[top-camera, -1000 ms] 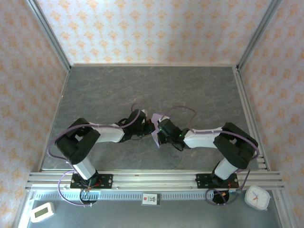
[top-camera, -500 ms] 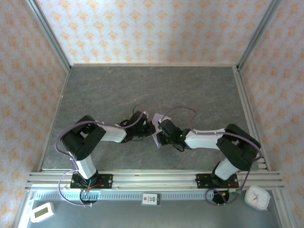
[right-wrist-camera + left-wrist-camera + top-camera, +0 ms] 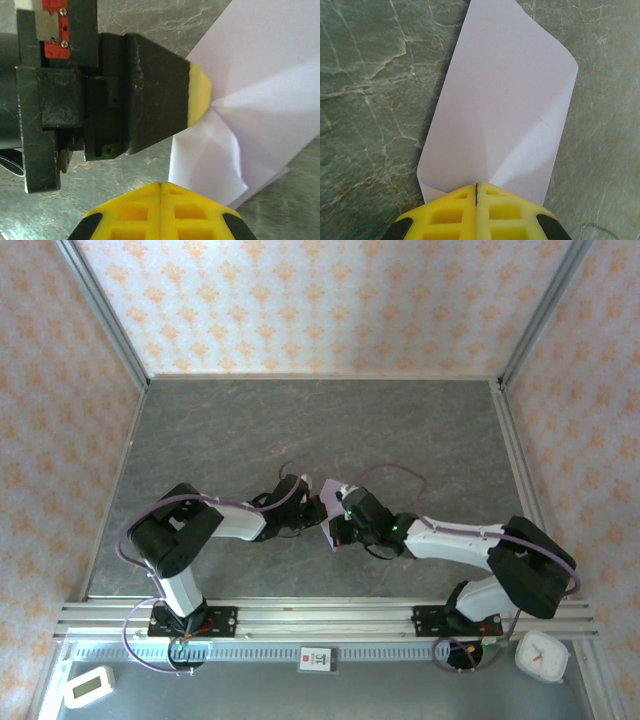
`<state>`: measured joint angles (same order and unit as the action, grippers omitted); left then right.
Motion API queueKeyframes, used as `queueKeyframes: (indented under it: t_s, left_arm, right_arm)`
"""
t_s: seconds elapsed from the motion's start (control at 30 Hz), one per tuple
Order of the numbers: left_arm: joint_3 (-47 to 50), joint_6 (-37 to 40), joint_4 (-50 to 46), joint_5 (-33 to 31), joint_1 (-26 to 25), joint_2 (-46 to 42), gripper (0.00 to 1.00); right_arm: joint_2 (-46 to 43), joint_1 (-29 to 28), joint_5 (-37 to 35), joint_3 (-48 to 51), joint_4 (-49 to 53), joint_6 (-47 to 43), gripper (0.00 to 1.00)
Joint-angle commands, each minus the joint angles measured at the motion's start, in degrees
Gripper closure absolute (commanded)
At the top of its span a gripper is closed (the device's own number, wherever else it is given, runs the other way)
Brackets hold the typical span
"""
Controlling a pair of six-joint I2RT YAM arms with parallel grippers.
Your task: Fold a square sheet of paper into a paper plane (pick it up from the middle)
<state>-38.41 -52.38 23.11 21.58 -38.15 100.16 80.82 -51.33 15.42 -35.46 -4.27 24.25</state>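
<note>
A pale lilac sheet of paper [image 3: 333,490] lies on the grey marbled table [image 3: 300,430]. It sits in the middle of the table from left to right and towards the near side, between the tips of two robot arms that reach in from either side.

In the left wrist view the sheet of paper [image 3: 505,100] stretches away from the camera as a long, bent shape with one rounded far corner. Soft creases fan out from where it is gripped. A second layer peeks out along its near left edge.

The left gripper [image 3: 476,192] has its yellow fingertips pressed tight together on the near edge of the paper, pinching it.

In the right wrist view, the left gripper [image 3: 200,97] shows from the side, a black wedge with a yellow tip clamped onto the paper [image 3: 270,75], which crumples into folds at that spot. The right gripper [image 3: 161,192] is at the bottom of this view, its yellow fingers closed flat against each other just beside the paper's lower corner. Whether they catch any paper cannot be told.

From above, the left gripper [image 3: 318,510] and right gripper [image 3: 333,528] almost meet.

A small white clock [image 3: 541,655] lies at the near right corner, beyond the table's edge.
</note>
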Motion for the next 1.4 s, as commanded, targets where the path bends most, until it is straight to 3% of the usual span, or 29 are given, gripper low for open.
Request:
queueKeyframes:
  t_s: [0.0,0.43,0.7,1.13,1.37]
  left_arm:
    - [0.6,0.6,-3.6,-3.0,-0.2,1.7,1.00]
    - [-0.2,0.4,-5.4,-3.8,-0.2,2.3,1.00]
    - [-0.1,-0.3,-6.6,-4.7,-0.1,2.8,1.00]
    - [0.2,-0.6,-6.9,-5.4,0.2,2.8,1.00]
    - [-0.1,-1.1,-7.1,-5.7,0.4,2.9,1.00]
  right_arm:
    - [2.7,-0.1,3.4,0.7,-5.6,2.9,1.00]
    - [11.1,-0.2,4.3,4.5,-10.8,4.2,1.00]
    - [8.1,-0.5,4.6,8.4,-9.4,5.5,1.00]
    - [7.3,-6.4,3.8,11.8,-5.2,9.2,1.00]
    - [-0.1,-6.5,-0.3,13.0,4.0,11.5,1.00]
